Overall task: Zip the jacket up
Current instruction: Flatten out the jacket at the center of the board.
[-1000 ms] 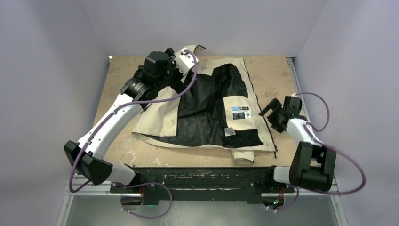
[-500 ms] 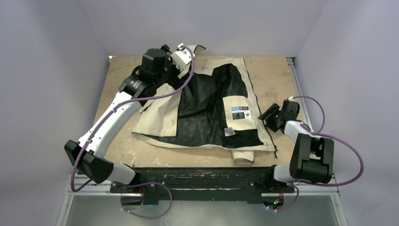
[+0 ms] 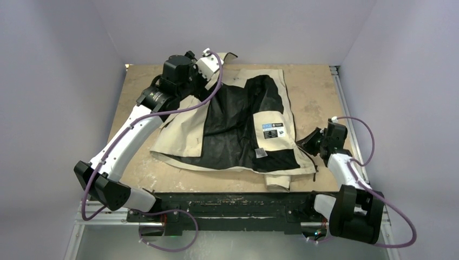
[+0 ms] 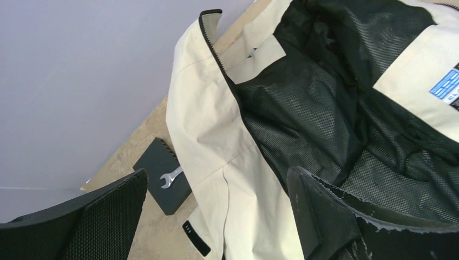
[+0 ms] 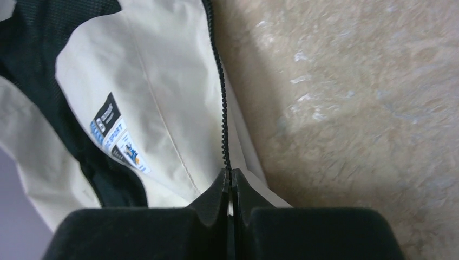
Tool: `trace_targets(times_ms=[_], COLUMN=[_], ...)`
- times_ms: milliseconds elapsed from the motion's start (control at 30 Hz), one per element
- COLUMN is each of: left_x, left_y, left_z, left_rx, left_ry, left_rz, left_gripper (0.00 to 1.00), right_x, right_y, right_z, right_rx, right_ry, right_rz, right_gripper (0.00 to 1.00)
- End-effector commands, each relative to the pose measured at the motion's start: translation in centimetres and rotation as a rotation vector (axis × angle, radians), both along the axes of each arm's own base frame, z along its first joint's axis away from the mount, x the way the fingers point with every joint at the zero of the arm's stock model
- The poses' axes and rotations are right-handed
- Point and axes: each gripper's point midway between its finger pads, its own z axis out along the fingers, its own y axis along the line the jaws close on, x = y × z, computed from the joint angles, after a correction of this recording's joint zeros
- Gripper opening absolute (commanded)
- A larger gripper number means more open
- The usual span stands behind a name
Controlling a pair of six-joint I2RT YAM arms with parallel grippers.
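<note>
The cream-beige jacket [image 3: 178, 135] lies spread open on the table, its black mesh lining [image 3: 238, 119] facing up. My right gripper [image 3: 305, 142] is at the jacket's right front edge. In the right wrist view it [image 5: 231, 174] is shut on the black zipper teeth [image 5: 222, 108] of that edge, beside the cream panel [image 5: 162, 81] and white tags [image 5: 116, 138]. My left gripper [image 3: 215, 58] hangs open above the jacket's far left part. In the left wrist view it [image 4: 216, 179] is over the cream fabric [image 4: 211, 135], clear of the other zipper edge [image 4: 216, 54].
A flat black block with a wrench mark [image 4: 162, 184] lies on the wooden table [image 3: 314, 92] beside the jacket's far left edge. A metal rail [image 3: 340, 89] runs along the table's right side. Lilac walls close in the back and both sides.
My right gripper has gone from open to shut, moving nearer and left onto the jacket's right zipper edge, which shifted slightly. The left wrist moved a little toward the back early on.
</note>
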Motion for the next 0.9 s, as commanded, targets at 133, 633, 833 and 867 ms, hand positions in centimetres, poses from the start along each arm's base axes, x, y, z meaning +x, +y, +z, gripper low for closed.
trace_targets(times_ms=[133, 633, 833, 867], left_x=[-1.5, -4.5, -4.5, -4.5], left_y=[-1.8, -1.9, 1.0, 1.5], left_z=[0.9, -1.6, -0.7, -0.7], left_rx=[-0.073, -0.168, -0.172, -0.160], left_ry=[0.033, 0.162, 0.149, 0.143], left_rz=[-0.111, -0.144, -0.094, -0.085], left_gripper=[0.99, 0.99, 0.99, 0.99], right_x=[-0.7, -2.7, -2.7, -2.3], right_y=[4.3, 23.0, 31.4, 31.9], right_z=[6.3, 17.2, 15.8, 15.6], right_rx=[0.156, 0.397, 0.386, 0.381], right_ry=[-0.130, -0.257, -0.197, -0.194], right_rz=[0.106, 0.377, 0.479, 0.472], right_gripper=[0.00, 0.00, 0.00, 0.00])
